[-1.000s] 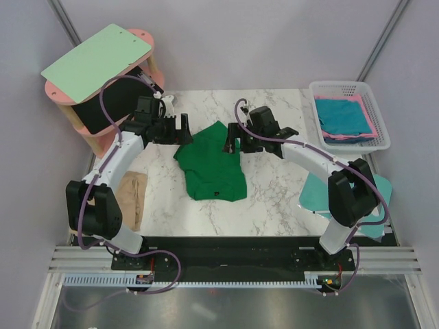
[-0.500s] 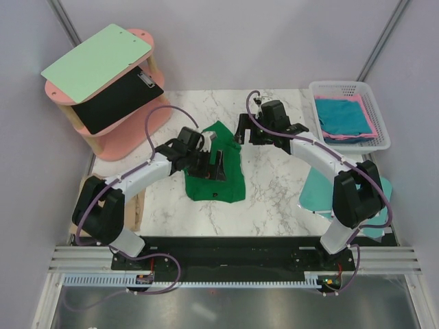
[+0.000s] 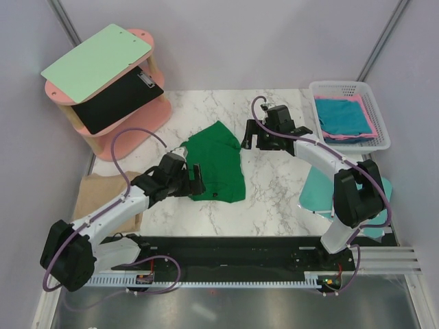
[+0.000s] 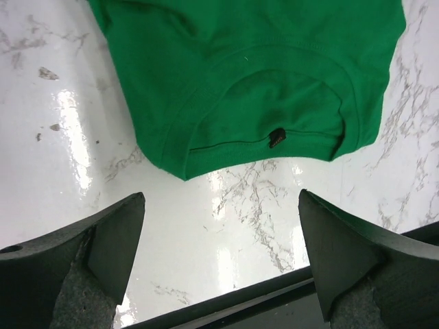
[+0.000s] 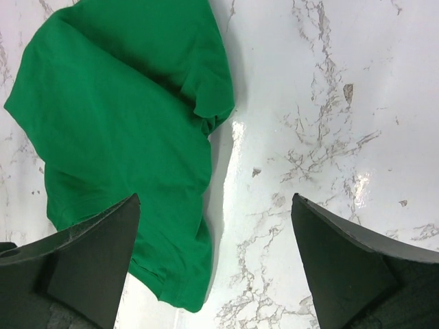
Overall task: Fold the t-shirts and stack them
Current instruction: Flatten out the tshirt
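Observation:
A dark green t-shirt (image 3: 216, 161) lies partly folded on the marble table, collar toward the near edge. My left gripper (image 3: 194, 179) is open and empty at the shirt's near-left corner. In the left wrist view (image 4: 219, 260) it hovers over bare marble just short of the collar (image 4: 274, 130). My right gripper (image 3: 248, 137) is open and empty at the shirt's far-right edge. In the right wrist view (image 5: 216, 253) the shirt (image 5: 123, 137) lies under its left finger. A tan shirt (image 3: 103, 199) lies at the table's left edge. Teal (image 3: 341, 115) and pink (image 3: 374, 123) shirts lie in the basket.
A white basket (image 3: 341, 87) stands at the back right. A mint-teal board (image 3: 317, 195) lies at the right edge under my right arm. A pink two-tier shelf (image 3: 147, 123) with a pale green top (image 3: 96, 62) stands at the back left. A black rail (image 3: 233, 247) runs along the near edge.
My left gripper has moved, open, down to the shirt's near-left corner. My right gripper has stayed open and moved slightly away from the shirt.

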Controlling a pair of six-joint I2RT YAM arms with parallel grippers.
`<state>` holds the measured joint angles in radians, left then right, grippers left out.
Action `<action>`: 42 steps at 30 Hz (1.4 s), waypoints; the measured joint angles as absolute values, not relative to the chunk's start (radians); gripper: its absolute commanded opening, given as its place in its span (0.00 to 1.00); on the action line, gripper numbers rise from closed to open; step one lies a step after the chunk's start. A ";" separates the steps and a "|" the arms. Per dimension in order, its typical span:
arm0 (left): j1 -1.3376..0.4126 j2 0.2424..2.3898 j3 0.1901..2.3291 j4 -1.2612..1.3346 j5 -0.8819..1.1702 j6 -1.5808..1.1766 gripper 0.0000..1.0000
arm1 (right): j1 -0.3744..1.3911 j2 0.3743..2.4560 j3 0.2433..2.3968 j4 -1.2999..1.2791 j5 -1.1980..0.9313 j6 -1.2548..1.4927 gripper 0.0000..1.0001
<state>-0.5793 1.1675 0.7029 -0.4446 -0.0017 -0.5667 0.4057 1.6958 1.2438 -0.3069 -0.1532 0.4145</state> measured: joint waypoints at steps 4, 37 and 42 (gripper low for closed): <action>-0.572 1.126 0.679 -0.432 -0.061 -0.611 1.00 | 0.406 1.696 1.229 -0.308 -0.160 0.415 0.98; -0.610 1.574 1.728 -0.427 0.289 -0.579 0.02 | 0.032 1.612 1.115 -0.334 0.073 0.483 0.98; -0.704 1.999 2.479 -0.489 0.513 -0.606 0.02 | -0.001 1.557 1.115 -0.336 0.088 0.496 0.98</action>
<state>-0.7036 1.9991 2.4794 -0.4892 0.5125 -0.6056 -0.0013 1.5574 1.1149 -0.3359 0.0879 0.4957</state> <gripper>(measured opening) 0.036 0.982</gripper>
